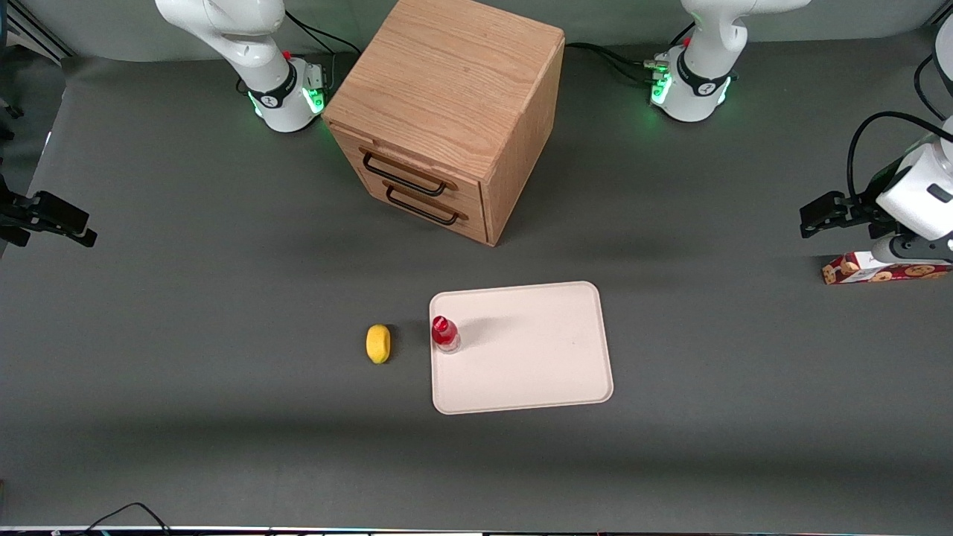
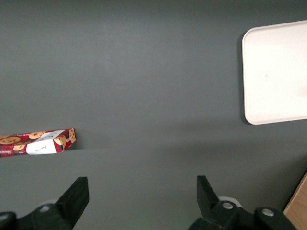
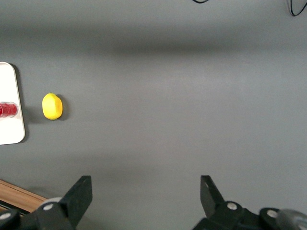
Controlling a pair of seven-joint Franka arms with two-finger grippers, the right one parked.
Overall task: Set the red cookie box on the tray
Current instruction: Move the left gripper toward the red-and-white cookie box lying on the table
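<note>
The red cookie box [image 1: 856, 269] lies flat on the grey table at the working arm's end, its far part hidden under the arm. It also shows in the left wrist view [image 2: 36, 143], dark red with cookie pictures and a white label. My left gripper [image 1: 811, 216] hangs above the table close to the box's end; its jaws are open and empty [image 2: 142, 184], with only bare table between them. The pale beige tray [image 1: 536, 357] lies mid-table, well apart from the box, and its corner shows in the left wrist view [image 2: 276, 76].
A small red-capped bottle [image 1: 444, 333] stands on the tray's edge nearest the parked arm. A yellow lemon [image 1: 378, 343] lies on the table beside it. A wooden drawer cabinet [image 1: 447, 112] stands farther from the camera than the tray.
</note>
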